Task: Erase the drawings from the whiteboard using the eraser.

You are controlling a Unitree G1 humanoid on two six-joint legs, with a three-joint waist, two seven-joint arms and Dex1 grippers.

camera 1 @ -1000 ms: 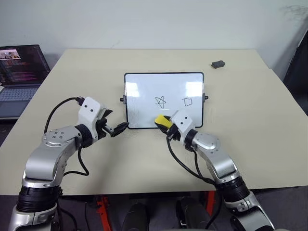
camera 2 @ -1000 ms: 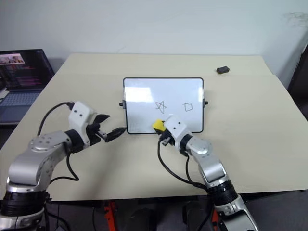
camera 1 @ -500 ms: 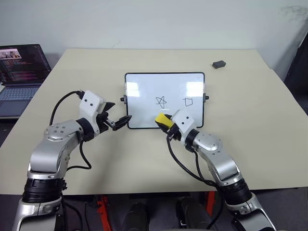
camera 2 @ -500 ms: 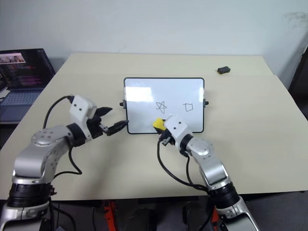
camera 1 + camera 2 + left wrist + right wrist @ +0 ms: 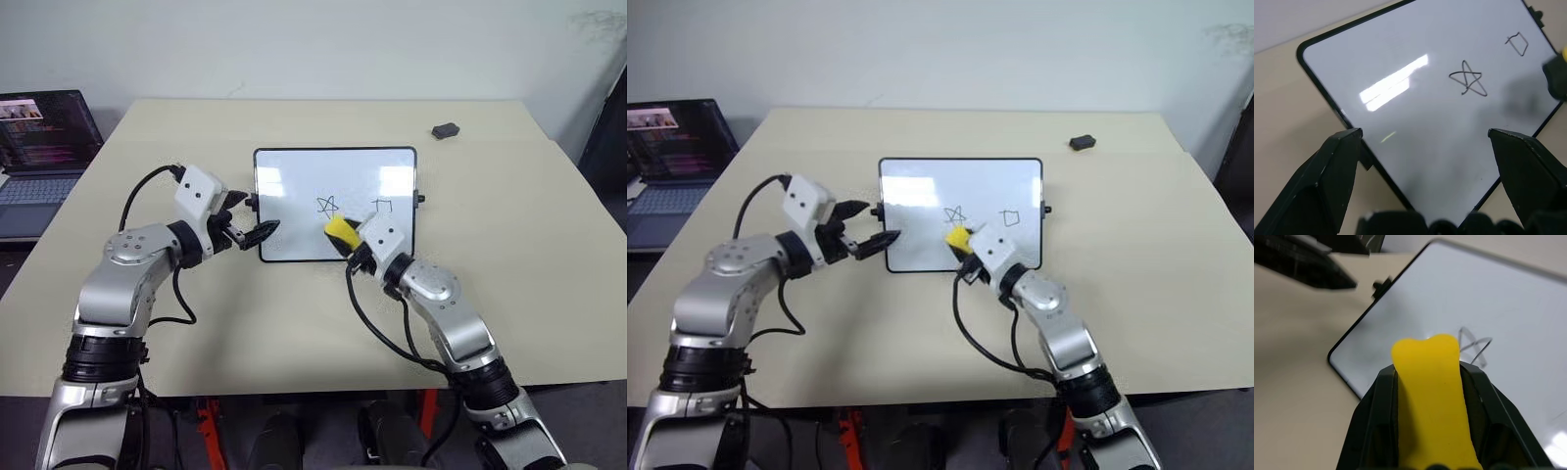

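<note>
The right gripper pinches the yellow eraser between its pressed-in fingers, holding it at the middle of the frame, over the lower part of the whiteboard and just below the star. The square sits right of the star, partly behind the gripper's white housing. The left gripper stands spread at the board's lower left corner. The board lies mid-table. A small dark object rests upper right; a laptop sits at the left edge.
</note>
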